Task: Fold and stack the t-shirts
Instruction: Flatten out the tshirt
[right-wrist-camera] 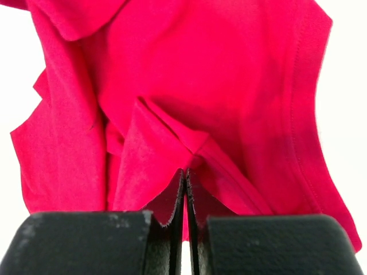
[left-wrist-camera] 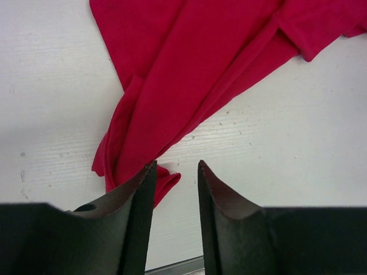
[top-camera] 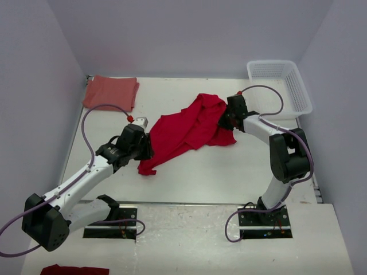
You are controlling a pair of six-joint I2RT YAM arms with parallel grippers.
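In the far left corner of the table [top-camera: 229, 172] lies the salmon shirt [top-camera: 110, 91], folded into a flat, neat rectangle and well apart from everything else. Nearer, the left arm reaches in from its base, and the left gripper [top-camera: 146, 148] is raised above the near left end of the red shirt [top-camera: 189, 129]. The wrist view shows the left gripper [left-wrist-camera: 176, 166] partly open, with a clear gap between the two dark fingers [left-wrist-camera: 140, 195]. A narrow, bunched tail of the red shirt [left-wrist-camera: 189, 69] runs down to the tip of the left finger, with its corner just showing in the gap, but nothing is clamped there. The red shirt itself is unfolded and rumpled across the middle of the table, running diagonally from that tail up to a fuller, heaped part on the far right. There the right gripper [top-camera: 225, 120] meets the cloth. From its own wrist camera, the right gripper [right-wrist-camera: 184, 172] is closed tight, its fingers pressed together with a fold of the red shirt [right-wrist-camera: 229, 86] pinched at the tips and the cloth creased around them. At the far right stands a white basket [top-camera: 298, 94]. A bit of red cloth [top-camera: 74, 269] shows at the lower left edge of the top view.
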